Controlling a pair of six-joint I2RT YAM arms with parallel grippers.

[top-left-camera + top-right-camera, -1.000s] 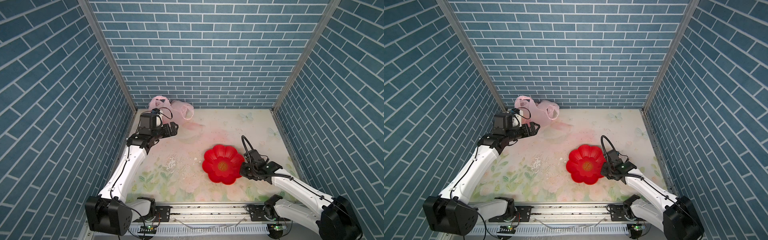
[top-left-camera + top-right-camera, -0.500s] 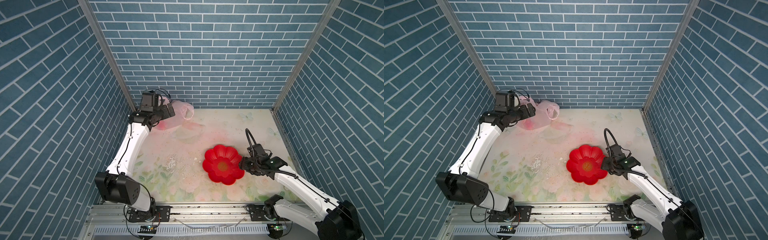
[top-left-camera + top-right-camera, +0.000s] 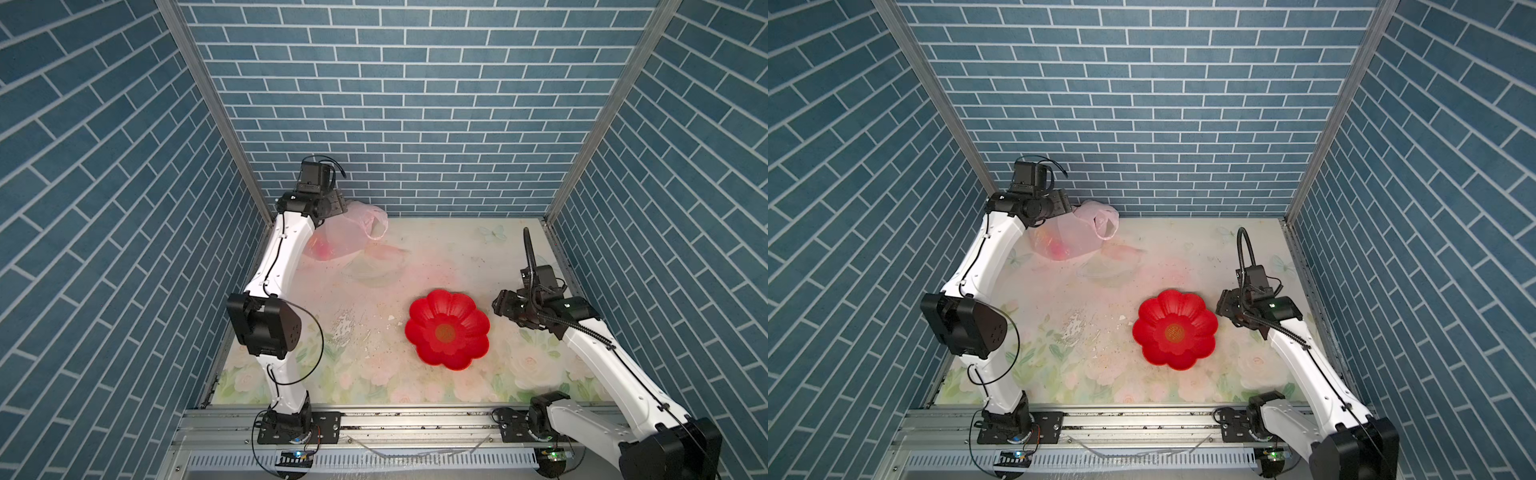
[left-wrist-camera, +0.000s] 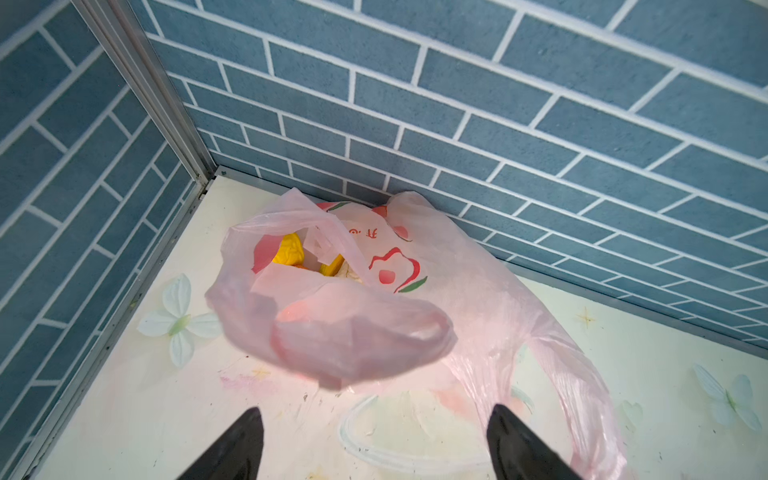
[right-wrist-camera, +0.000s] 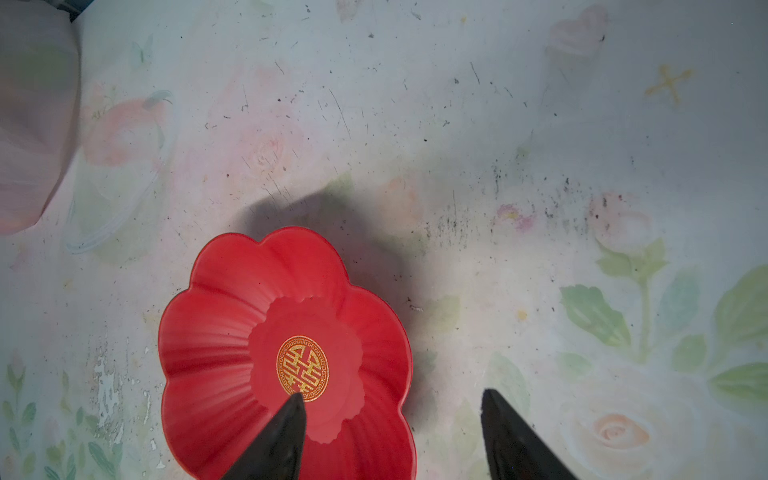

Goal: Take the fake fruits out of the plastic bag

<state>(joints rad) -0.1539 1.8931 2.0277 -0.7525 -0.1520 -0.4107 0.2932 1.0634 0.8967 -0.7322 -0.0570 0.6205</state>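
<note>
By the plastic bag (image 4: 478, 291), left tool (image 4: 374, 415) gapes empty (right tool (image 5: 390, 395) likewise, beside bowl (image 5: 216, 332)).

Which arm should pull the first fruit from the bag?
Left. The left tool hangs open at the bag mouth, yellow fruits showing inside; the right tool is far off, at the bowl.

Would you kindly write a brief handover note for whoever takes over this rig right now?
The left gripper is open and empty, poised just short of the plastic bag.
The right gripper is open and empty, above the edge of the red bowl.
The bag lies in the far left corner of the table; yellow fake fruits show inside its mouth.
The bowl is empty.
Done: no fruit lies outside the bag.
Left: take out every fruit.
</note>
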